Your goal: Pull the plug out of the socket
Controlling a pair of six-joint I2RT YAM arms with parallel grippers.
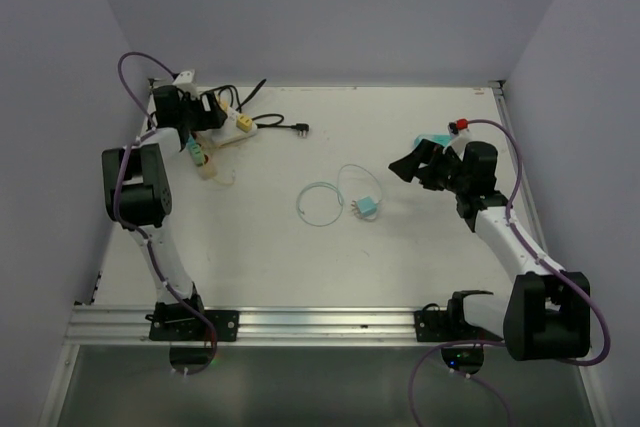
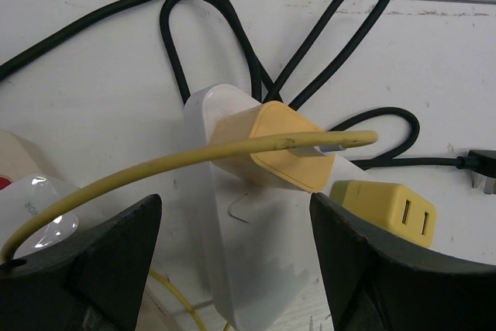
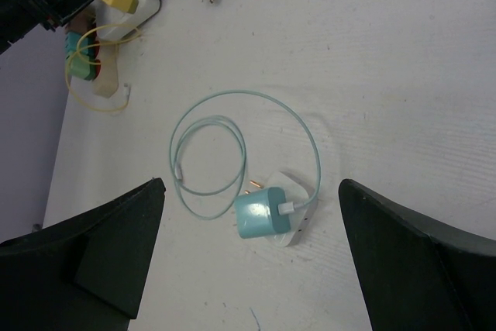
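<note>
Yellow plastic marked our target: the yellow plug (image 2: 283, 145) sat pushed into the white power strip (image 2: 256, 269), slightly tilted, with its yellow cable (image 2: 155, 170) arching out of its face and away to the left. The left tool (image 2: 235, 215) hung just short of the power strip with its jaws spread wide, pinching nothing. We read that as a stance for closing on the plug's flanks, the wide gap leaving room for the cable. A second yellow block (image 2: 385, 208) sat against the strip's right side; we could not tell whether it was plugged in. Behind the strip a black cord (image 2: 170, 36) lay in loose loops, which we judged might drag if the strip lifted with the plug.

Well apart from the power strip, toward the right, the right tool (image 3: 252, 184) hovered with its jaws spread too, gripping nothing, above a teal charger (image 3: 262, 215) and its coiled teal cable (image 3: 232, 93). We took it as waiting, perhaps to steady the strip.

The surface (image 1: 420, 257) was white and lightly scuffed, with pale lilac walls (image 1: 330, 7) on three sides and a metal rail (image 1: 320, 324) along the edge opposite the power strip.
</note>
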